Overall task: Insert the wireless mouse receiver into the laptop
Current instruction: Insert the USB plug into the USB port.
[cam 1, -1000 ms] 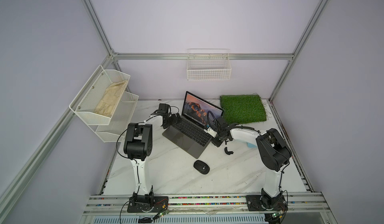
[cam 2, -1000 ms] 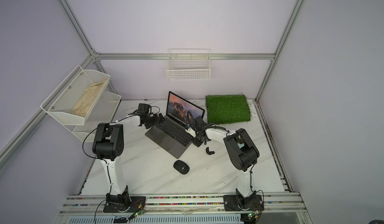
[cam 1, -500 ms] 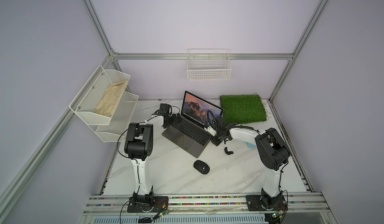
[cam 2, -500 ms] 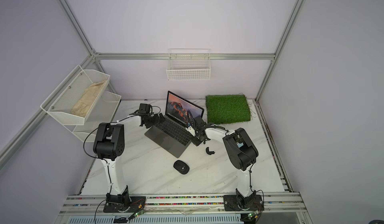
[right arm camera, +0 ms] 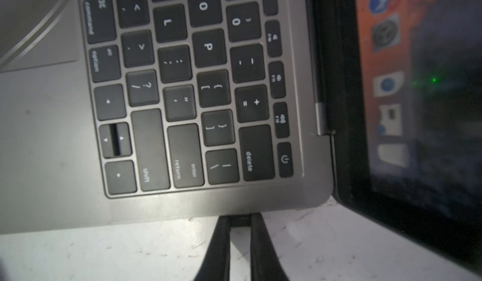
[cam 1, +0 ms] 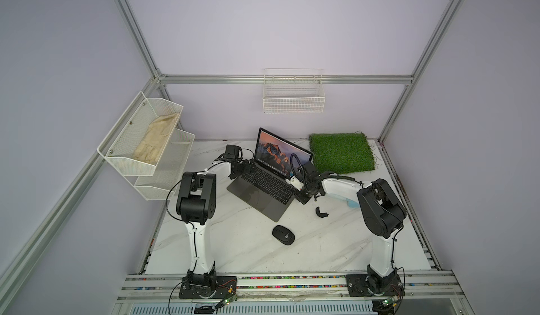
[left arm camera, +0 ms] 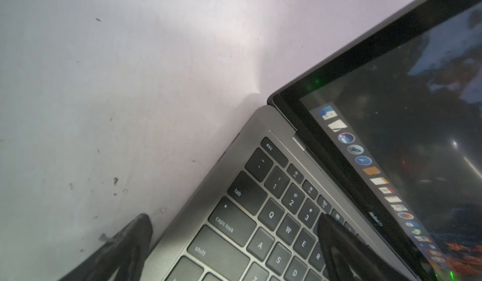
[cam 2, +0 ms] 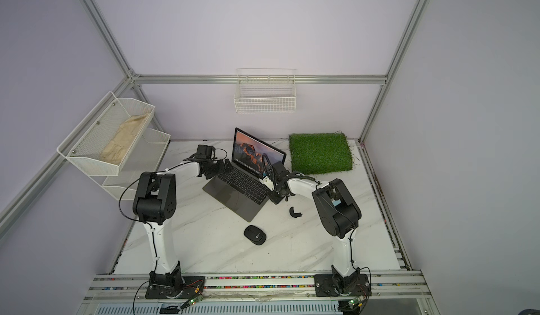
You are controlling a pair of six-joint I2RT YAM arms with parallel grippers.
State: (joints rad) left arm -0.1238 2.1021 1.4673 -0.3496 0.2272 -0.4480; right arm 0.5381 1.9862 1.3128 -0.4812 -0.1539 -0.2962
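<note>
R pincer [right arm camera: 240, 217] nips receiver [right arm camera: 240, 222] at laptop [right arm camera: 52, 136] edge; L pincer [left arm camera: 234, 217] wide open, empty.

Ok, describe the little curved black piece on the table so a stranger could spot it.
Find the open laptop at the middle of the marble table. On the tabletop beside it, just camera-side of the right arm, lies a small black piece. Unlike the smooth oval mouse nearer the camera, it is a thin hooked arc, open on one side.
</note>
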